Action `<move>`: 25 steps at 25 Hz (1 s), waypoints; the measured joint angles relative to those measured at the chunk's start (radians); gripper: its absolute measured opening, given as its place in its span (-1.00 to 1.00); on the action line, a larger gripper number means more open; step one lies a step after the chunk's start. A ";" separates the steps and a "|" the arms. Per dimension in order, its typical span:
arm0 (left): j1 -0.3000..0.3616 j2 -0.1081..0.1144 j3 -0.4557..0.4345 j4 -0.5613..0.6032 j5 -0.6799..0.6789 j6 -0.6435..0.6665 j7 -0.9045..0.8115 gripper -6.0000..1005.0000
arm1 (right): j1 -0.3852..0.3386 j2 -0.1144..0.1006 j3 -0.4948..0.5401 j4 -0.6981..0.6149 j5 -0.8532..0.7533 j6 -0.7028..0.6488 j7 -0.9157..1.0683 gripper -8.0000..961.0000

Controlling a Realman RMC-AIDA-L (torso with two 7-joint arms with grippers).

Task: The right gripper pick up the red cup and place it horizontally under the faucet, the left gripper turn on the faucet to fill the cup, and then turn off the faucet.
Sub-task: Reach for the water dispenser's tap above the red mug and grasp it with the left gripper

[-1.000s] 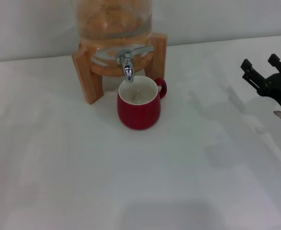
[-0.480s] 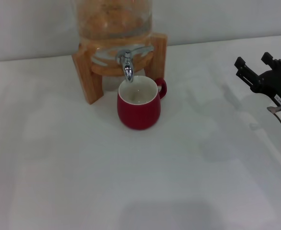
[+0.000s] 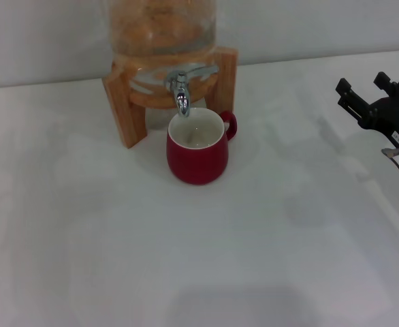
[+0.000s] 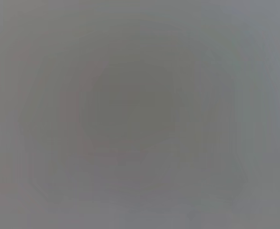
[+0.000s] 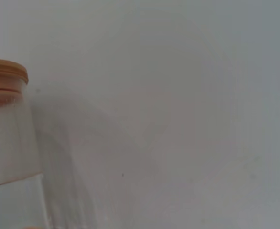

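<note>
Head view: the red cup [image 3: 197, 154] stands upright on the white table [image 3: 186, 259], directly below the spout of the faucet [image 3: 180, 92], its handle toward my right and rear. The faucet projects from a glass dispenser [image 3: 160, 27] carried on a wooden stand [image 3: 126, 109]. My right gripper [image 3: 366, 90] hangs at the right edge, well apart from the cup, its two fingers spread with nothing between them. Right wrist view: only the dispenser's lid [image 5: 6, 78] and glass wall appear. My left gripper appears in no view; the left wrist view is featureless grey.
</note>
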 joint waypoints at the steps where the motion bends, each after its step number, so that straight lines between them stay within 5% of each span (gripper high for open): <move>1: 0.034 -0.007 0.001 0.044 0.007 -0.010 -0.001 0.72 | 0.001 -0.001 0.000 0.000 0.000 0.000 0.000 0.76; 18: 0.073 -0.021 0.000 0.096 0.013 0.001 -0.013 0.72 | 0.006 -0.002 0.000 0.006 0.000 0.003 0.001 0.76; 25: 0.074 0.016 0.006 0.120 0.008 -0.033 -0.149 0.72 | 0.006 -0.002 0.000 0.009 0.000 0.004 0.002 0.76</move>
